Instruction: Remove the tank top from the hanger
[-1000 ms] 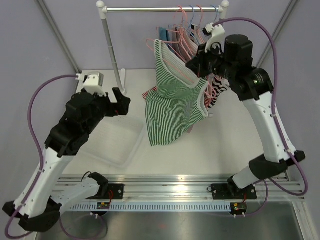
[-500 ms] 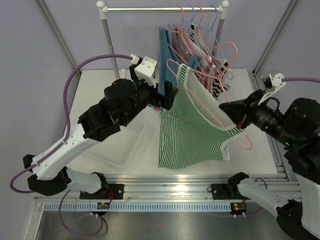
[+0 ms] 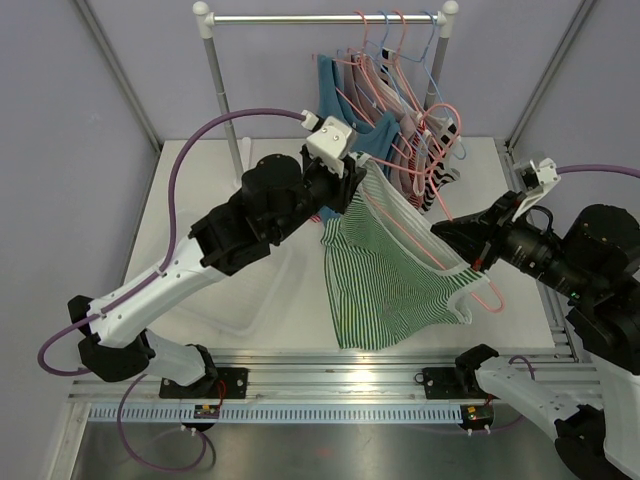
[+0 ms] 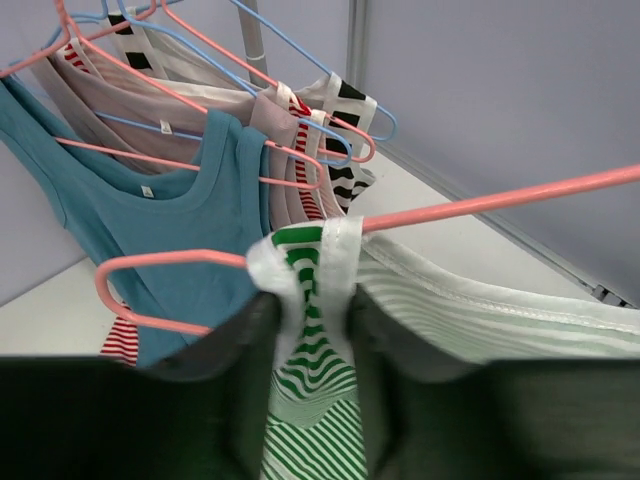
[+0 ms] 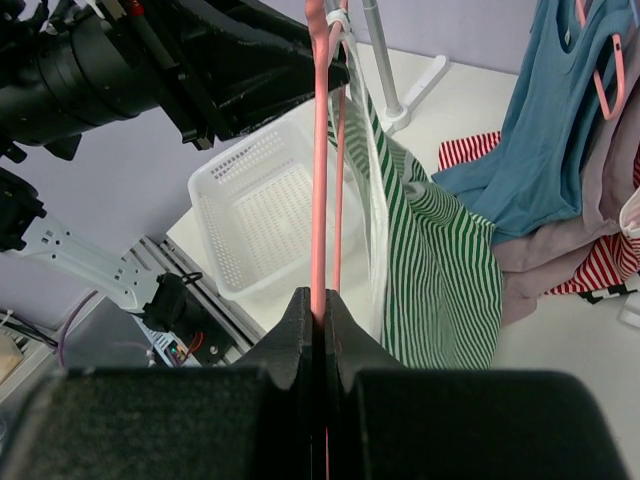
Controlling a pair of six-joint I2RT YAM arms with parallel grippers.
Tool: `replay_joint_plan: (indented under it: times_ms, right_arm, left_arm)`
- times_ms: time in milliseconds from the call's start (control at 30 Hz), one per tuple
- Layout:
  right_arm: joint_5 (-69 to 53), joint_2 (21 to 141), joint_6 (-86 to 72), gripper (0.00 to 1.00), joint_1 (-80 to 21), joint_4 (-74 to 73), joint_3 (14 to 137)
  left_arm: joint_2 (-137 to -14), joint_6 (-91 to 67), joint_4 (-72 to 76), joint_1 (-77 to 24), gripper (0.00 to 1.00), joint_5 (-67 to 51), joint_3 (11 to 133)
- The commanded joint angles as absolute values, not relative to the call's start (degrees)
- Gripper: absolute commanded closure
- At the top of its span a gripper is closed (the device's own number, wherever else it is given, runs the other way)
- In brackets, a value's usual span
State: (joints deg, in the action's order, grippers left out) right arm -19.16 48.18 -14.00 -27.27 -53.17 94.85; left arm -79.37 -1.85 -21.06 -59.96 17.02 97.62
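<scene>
**Item 1.** Green-and-white striped tank top (image 3: 385,275), white trim. On its hanger, off the rail, held in the air over the white counter (image 3: 480,165). It sits betw. the two arms, in front of the rack. One strap is looped over the hanger's end on the L-arm side. The body hangs down, hem just right of the basket in the top view.

**Item 2.** Thin pink hanger (image 4: 480,204). Lies aslant betw. the arms, hook end nr the R arm.

**Item 3.** left fingers (image 4: 240,370), black. Clamped on the bunched strap right at the hanger's end, fabric pressed on both sides.

**Item 4.** right fingers (image 5: 290,340), black. Pressed together on the pink hanger's bars, which run straight out from them.

**Item 5.** White perforated plastic basket (image 5: 265,200). On the counter below the L arm.

**Item 6.** Metal rail on white posts (image 3: 300,18), at the back of the counter. Carries pink and blue hangers w/ garments, incl. a teal tank top (image 4: 190,210), beige pieces and a black-and-white striped one.

**Item 7.** Red-and-white striped garment (image 5: 480,150). Hangs from the rack, partly covered by the teal top.
</scene>
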Motion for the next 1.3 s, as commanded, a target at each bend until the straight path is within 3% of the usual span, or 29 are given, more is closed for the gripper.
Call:
replay_joint_plan:
  times_ms: [0,33,67,100,400,800,1267]
  right_arm:
    - [-20.9,48.3,-14.8,1.0,-27.6,-50.0,93.9]
    - [-21.2,48.1,-14.8,1.0,-27.7,-49.5,93.6]
    - [-21.3,48.1,-14.7,1.0,-27.6,-49.2,92.9]
    - [-21.1,48.0,-14.6,1.0,-27.7,-49.0,92.6]
    - [-19.1,46.7,-12.0,1.0,-27.6,-48.9,86.0]
    - [-29.1,42.4,-9.8,1.0,-27.6,-40.8,76.2]
    - [-27.2,31.4,-11.0,1.0,-27.7,-21.7,64.9]
  left_arm:
    - [-79.0,-0.7,-16.0,-60.0,0.76,18.3,96.9]
    - [-79.1,-0.7,-16.0,-60.0,0.82,18.9,96.8]
    - [-79.1,-0.7,-16.2,-59.9,0.96,20.1,96.7]
    - [-79.1,-0.8,-16.3,-59.9,1.0,20.8,96.7]
    - [-74.5,-7.9,-21.1,-55.0,1.0,31.0,91.8]
    - [-67.4,-21.5,-30.1,-38.3,1.0,20.3,84.1]
    - [-63.8,-25.8,-31.1,-32.3,1.0,8.7,81.9]
